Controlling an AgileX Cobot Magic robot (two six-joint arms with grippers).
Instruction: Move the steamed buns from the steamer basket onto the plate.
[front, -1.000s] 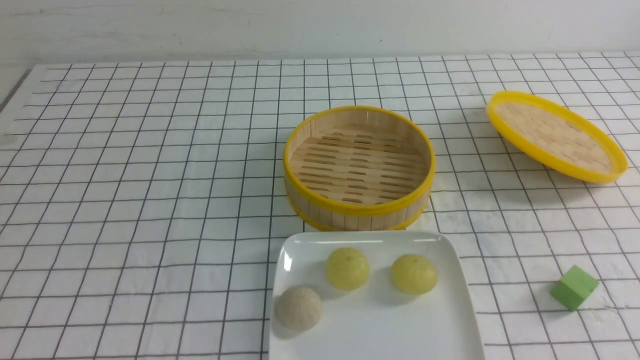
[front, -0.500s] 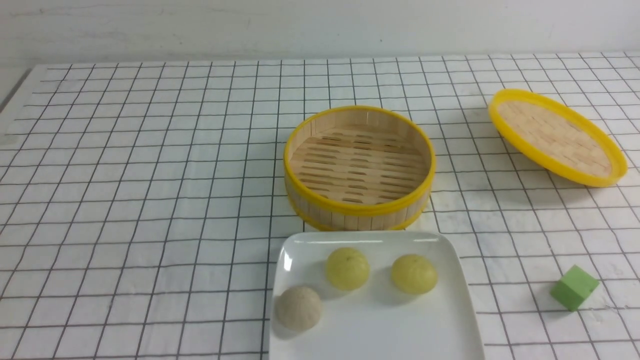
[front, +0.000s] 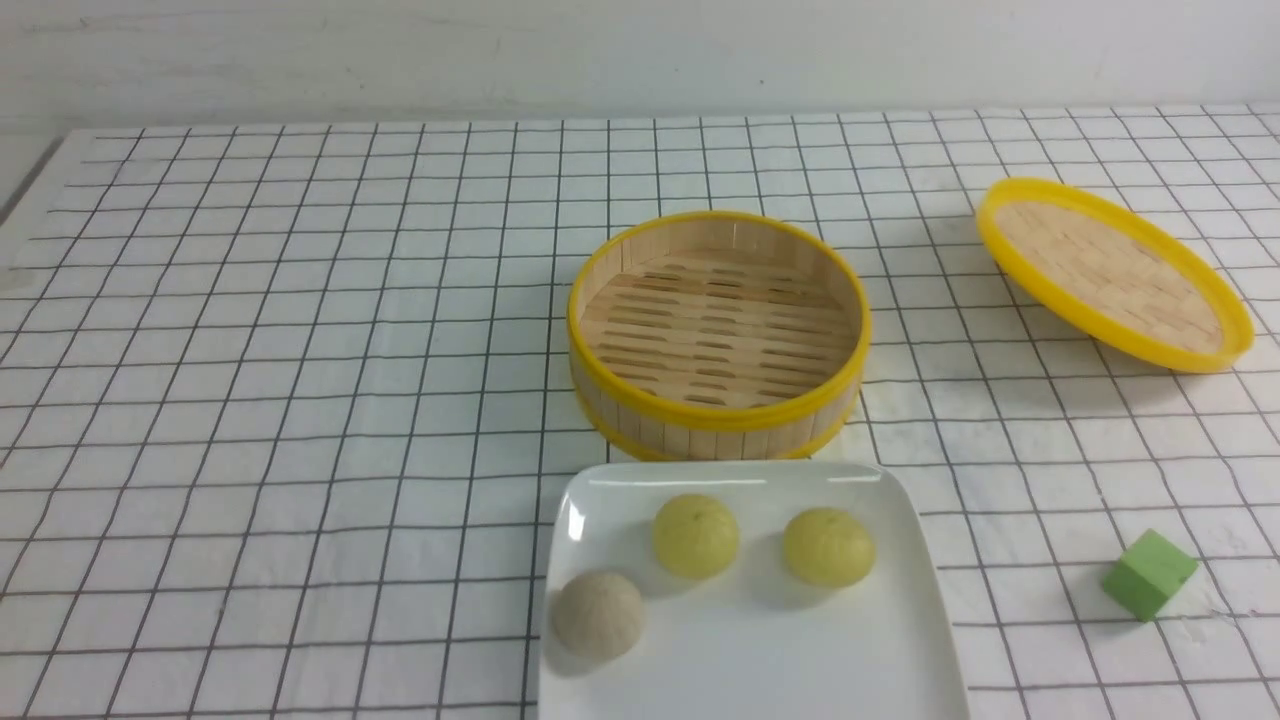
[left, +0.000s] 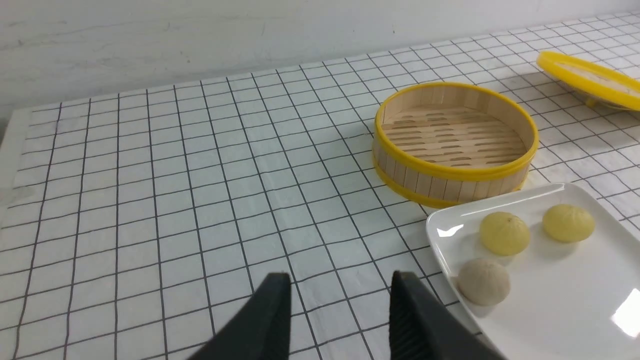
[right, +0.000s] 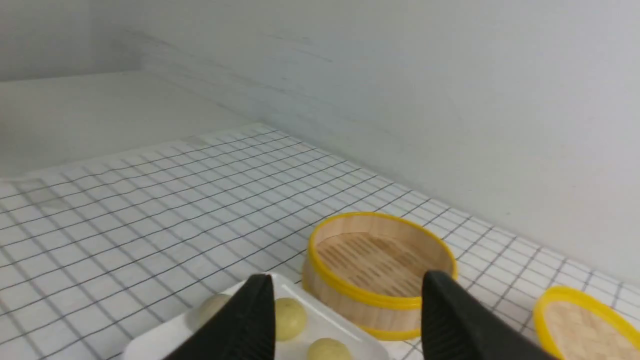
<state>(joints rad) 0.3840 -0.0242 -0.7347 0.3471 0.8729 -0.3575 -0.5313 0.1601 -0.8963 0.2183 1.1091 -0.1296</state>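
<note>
Front view: a counter (front: 300, 400) is covered with a white cloth ruled in black squares. The round bamboo steamer basket (front: 716, 432) stands upright at the middle, its slatted floor open to view. Just nearer the camera lies the white plate (front: 780, 660), with its far rim close to the basket's wall. All three steamed buns sit on the plate, apart from one another. One yellow bun (front: 695, 536) is towards the far side, a second yellow bun (front: 828, 546) is to its right, and the grey bun (front: 598, 615) is by the plate's left rim. A woven lid (front: 1113, 272) with a yellow rim lies well off to the right. A green cube (front: 1150, 575) sits near the counter's right edge.

Left wrist view: the two dark left fingers (left: 272, 320) stand apart with a clear gap. Only checked cloth shows between them. They grip nothing and touch nothing. The plate with its buns lies just to one side, and the basket is beyond it.

Right wrist view: the right fingers (right: 452, 320) are spread wide and empty. The basket shows between them, farther away. One finger hides part of the plate and of the grey bun.
</note>
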